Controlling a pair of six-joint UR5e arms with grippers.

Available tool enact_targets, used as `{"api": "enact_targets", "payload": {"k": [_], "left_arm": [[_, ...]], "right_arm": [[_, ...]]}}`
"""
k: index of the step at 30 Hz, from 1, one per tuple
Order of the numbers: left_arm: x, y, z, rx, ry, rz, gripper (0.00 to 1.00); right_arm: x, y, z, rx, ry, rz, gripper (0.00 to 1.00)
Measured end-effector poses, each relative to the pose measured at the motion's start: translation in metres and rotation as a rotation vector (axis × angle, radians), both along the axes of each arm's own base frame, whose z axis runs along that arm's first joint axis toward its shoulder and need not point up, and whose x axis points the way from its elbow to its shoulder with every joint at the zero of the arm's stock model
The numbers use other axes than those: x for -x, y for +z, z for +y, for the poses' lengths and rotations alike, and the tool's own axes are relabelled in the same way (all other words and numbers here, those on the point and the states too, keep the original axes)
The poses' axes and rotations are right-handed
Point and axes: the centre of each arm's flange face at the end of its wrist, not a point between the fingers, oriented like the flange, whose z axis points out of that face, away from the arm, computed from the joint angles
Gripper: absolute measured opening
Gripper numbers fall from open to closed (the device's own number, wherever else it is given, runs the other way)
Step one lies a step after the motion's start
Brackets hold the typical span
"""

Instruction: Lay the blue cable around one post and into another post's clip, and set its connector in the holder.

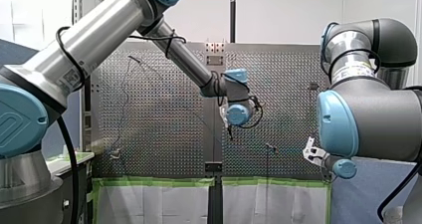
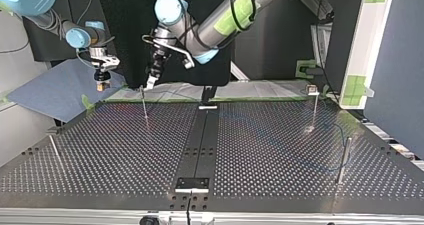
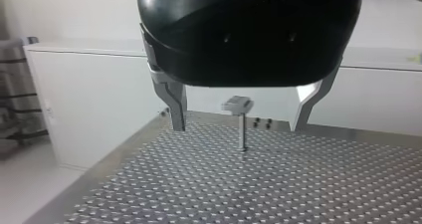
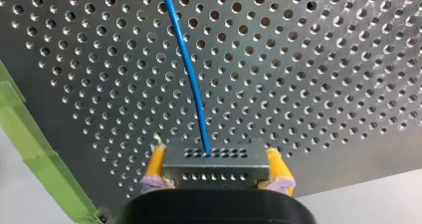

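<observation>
my right gripper [image 4: 216,170] is clamped on the connector [image 4: 215,159]. its yellow pads [image 4: 155,165] press the two short ends of the grey block, which is held clear above the perforated table [image 4: 323,59]. the blue cable [image 4: 190,79] leaves the middle of the block's face and runs away over the holes, out of the right wrist view. my left gripper [image 3: 239,127] stands wide open and holds nothing. its metal fingers [image 3: 175,104] hang well apart, and a clip-topped post [image 3: 237,104] stands ahead of them, between the two and touching neither. in the top view this gripper hovers just above a thin post [image 2: 144,105] near the table's far edge.

by my reading, the routing step is in hand: the connector is secured and the cable not yet seated in that clip. the next move likely calls for the right arm to lead the cable toward the post with gentle tension, so that the open left fingers can take it and press it in.
</observation>
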Motion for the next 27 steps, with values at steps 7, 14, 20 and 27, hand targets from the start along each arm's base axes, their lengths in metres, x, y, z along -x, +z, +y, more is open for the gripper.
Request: {"api": "enact_targets", "payload": {"k": [7, 14, 20, 27], "left_arm": [[0.008, 0.022, 0.014, 0.044, 0.004, -0.035, 1.0], [0.02, 0.037, 0.031, 0.05, 0.007, -0.039, 1.0], [0.028, 0.05, 0.048, 0.058, 0.015, -0.045, 1.0], [0.038, 0.063, 0.068, 0.059, 0.023, -0.048, 1.0]], "right_arm": [[-0.001, 0.0, 0.0, 0.001, 0.001, 0.0, 0.0], [-0.003, 0.0, 0.001, 0.001, 0.004, 0.0, 0.0], [-0.004, 0.0, 0.001, 0.0, 0.007, -0.001, 0.0], [-0.005, 0.0, 0.001, 0.001, 0.012, -0.002, 0.0]]}}
